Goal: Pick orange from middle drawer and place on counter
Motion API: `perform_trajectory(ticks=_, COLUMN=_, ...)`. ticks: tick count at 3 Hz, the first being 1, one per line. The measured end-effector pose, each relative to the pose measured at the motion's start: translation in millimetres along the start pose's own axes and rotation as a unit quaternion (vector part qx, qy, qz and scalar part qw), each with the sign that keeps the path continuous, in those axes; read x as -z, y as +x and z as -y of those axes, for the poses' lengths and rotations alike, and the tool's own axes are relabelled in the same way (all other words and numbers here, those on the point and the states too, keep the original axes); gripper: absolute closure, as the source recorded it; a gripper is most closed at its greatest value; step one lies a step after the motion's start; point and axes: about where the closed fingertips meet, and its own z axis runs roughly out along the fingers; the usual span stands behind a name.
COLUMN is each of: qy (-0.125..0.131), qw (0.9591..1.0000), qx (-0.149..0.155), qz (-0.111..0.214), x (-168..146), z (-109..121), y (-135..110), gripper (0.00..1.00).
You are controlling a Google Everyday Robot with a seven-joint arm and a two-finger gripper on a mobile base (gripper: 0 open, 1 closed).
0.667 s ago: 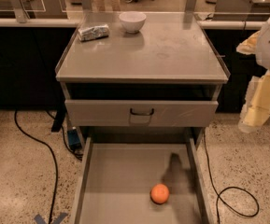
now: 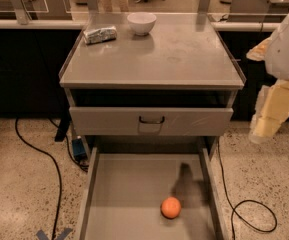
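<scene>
The orange (image 2: 170, 207) lies on the floor of the open middle drawer (image 2: 129, 194), toward its front right. The drawer is pulled far out below the cabinet. The counter (image 2: 184, 54) is the grey metal top of the cabinet. My arm's white and cream parts hang at the right edge of the view, and the gripper (image 2: 269, 116) is beside the cabinet's right side, above the floor. It is well apart from the orange and higher than the drawer. It holds nothing that I can see.
A white bowl (image 2: 141, 23) and a crumpled silver foil packet (image 2: 100, 34) sit at the back left of the counter. An upper drawer front with a black handle (image 2: 151, 120) stands slightly out. Black cables (image 2: 54, 169) lie on the speckled floor on both sides.
The arm's cream part has edged slightly down and left. The orange and the drawer have not moved.
</scene>
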Motion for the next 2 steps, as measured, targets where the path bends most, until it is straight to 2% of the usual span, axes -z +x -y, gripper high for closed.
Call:
perform_trajectory(ticks=1, qy=-0.014, qw=0.9996, qx=0.023, qz=0.010, x=-34.8, z=0.7, y=-8.3, gripper=0.00)
perform_trajectory(ticks=2, qy=-0.022, qw=0.9993, qx=0.031, qz=0.008, x=-71.7, z=-3.7, y=-0.7, gripper=0.00)
